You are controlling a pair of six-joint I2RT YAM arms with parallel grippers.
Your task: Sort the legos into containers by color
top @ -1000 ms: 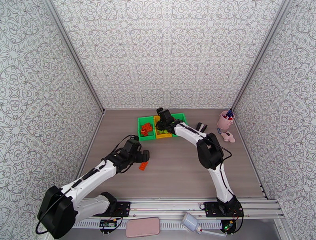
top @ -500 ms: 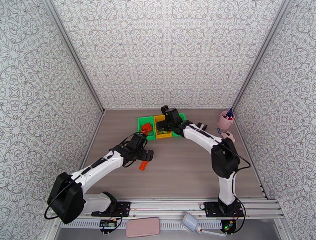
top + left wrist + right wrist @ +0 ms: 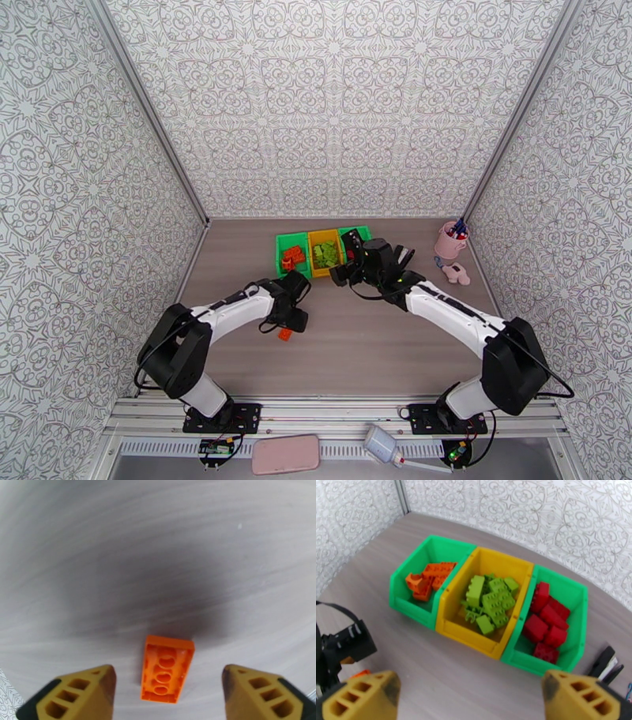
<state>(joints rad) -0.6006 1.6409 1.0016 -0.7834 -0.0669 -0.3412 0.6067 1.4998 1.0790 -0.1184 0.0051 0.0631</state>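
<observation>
1. Step in hand (judgement): pick-up of a loose brick, with the sorting nearly finished. One small orange studded plastic brick lay hollow side up on the grey wood-grain counter, well apart from the bins.
2. The left end effector stood low over that brick with its fingers apart, one on each side. A gap showed on both sides, so there was no grip yet.
3. The right end effector hung near the bins, fingers spread wide with nothing between them.
4. Bin contents:
   - The left bright green open-top plastic bin held orange bricks.
   - The yellow middle bin held lime green ones.
   - The right green bin held red ones.
5. Next move (judgement): close the left fingers on the brick's long sides, lift it, carry it to the left green bin and release. The brick sat slightly skewed to the fingers, so it might twist on closing.
</observation>
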